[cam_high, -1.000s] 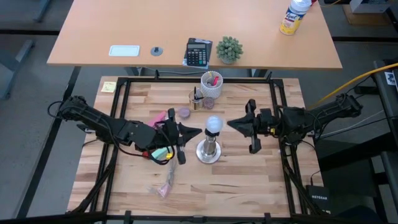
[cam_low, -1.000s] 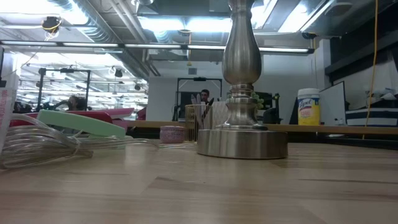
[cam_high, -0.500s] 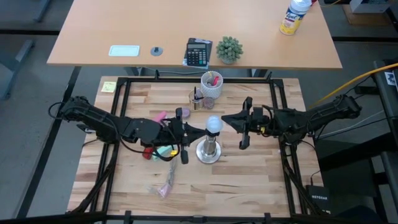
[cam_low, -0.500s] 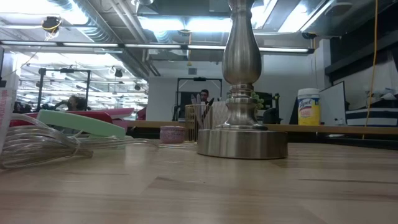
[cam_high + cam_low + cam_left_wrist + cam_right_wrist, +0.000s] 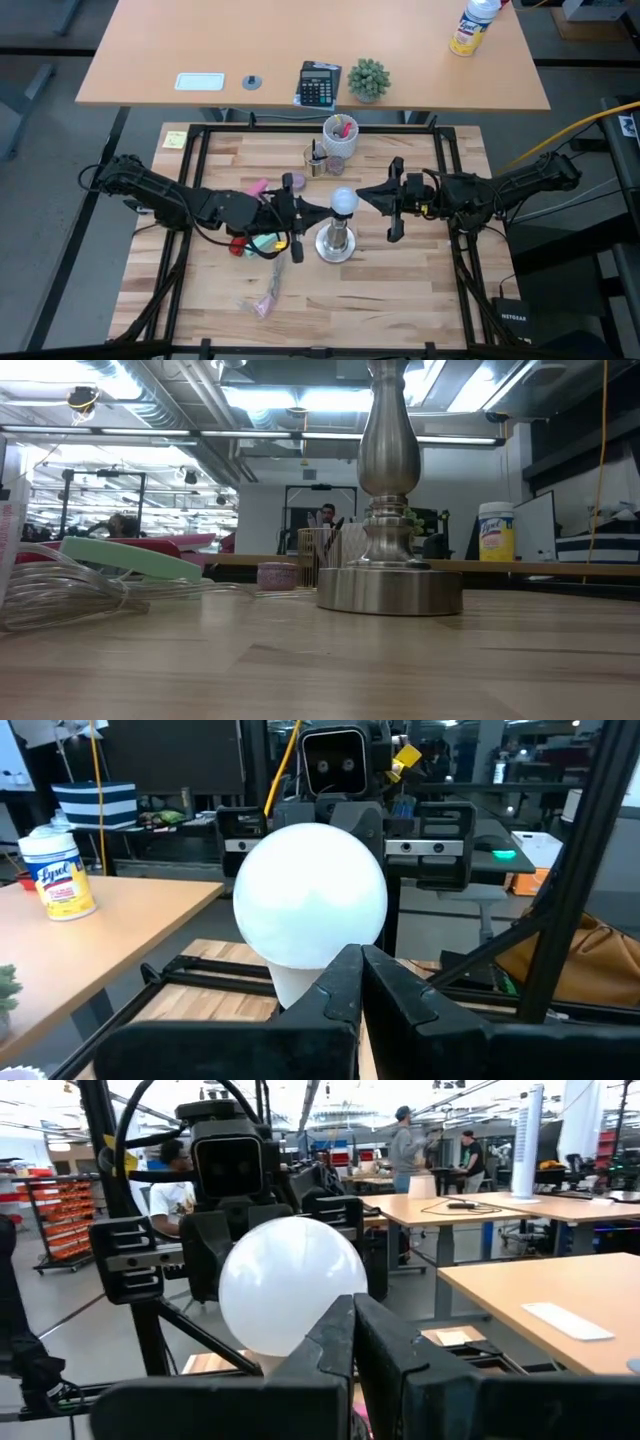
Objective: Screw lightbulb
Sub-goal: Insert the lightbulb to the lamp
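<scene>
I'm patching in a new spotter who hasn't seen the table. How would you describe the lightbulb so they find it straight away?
Start at the butcher-block table and find the silvery metal stand with a round base near its middle, between the two shut grippers, left gripper and right gripper. The lightbulb is the frosted-white globe on top of that stand. Unlike the white cup behind it, it is smooth, round and holds nothing.

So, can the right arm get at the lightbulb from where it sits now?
Probably yes. The right tool, fingers shut, points straight at the lightbulb atop the metal stand, with nothing between them. The left tool crowds the opposite side, and the right fingers would have to open first.
</scene>
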